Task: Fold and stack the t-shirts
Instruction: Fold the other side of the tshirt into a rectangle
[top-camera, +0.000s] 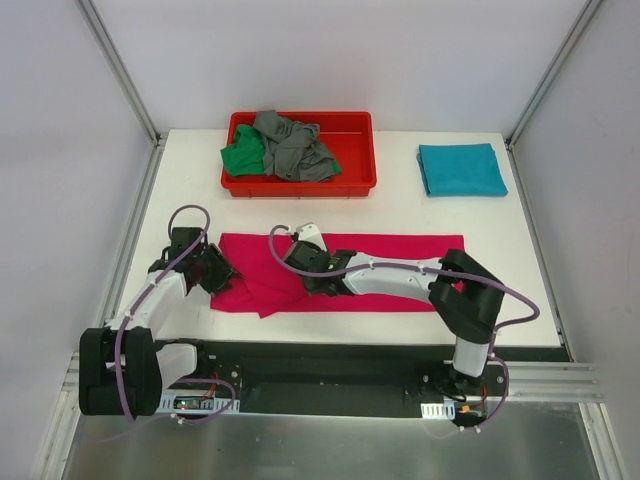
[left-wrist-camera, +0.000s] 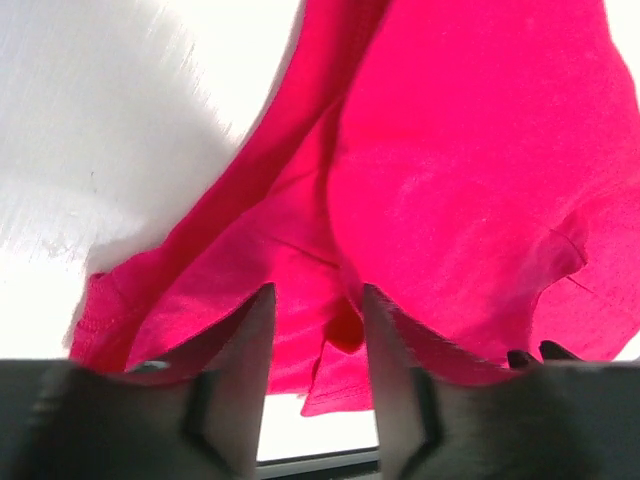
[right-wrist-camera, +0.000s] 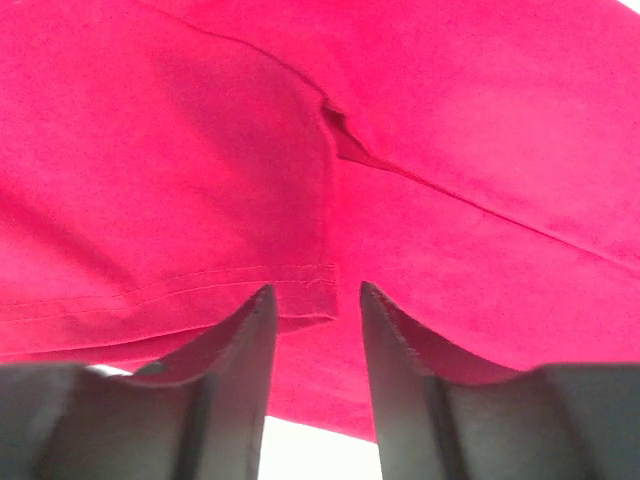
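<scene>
The magenta-pink t-shirt (top-camera: 400, 272) lies spread along the near part of the table, bunched at its left end. My left gripper (top-camera: 224, 272) is open at that left end; in the left wrist view (left-wrist-camera: 318, 305) a folded hem of the shirt (left-wrist-camera: 450, 180) lies between the fingers. My right gripper (top-camera: 300, 264) is open low over the shirt's left half; in the right wrist view (right-wrist-camera: 315, 300) a stitched hem corner (right-wrist-camera: 300, 290) lies between its fingers. The teal t-shirt (top-camera: 461, 168) lies folded at the back right. The green t-shirt (top-camera: 243, 158) and the grey t-shirt (top-camera: 295, 148) lie crumpled in the tray.
The red plastic tray (top-camera: 300, 186) stands at the back centre. The white table (top-camera: 560, 290) ends near the frame posts on both sides. The right arm's forearm (top-camera: 400, 278) stretches across the magenta shirt.
</scene>
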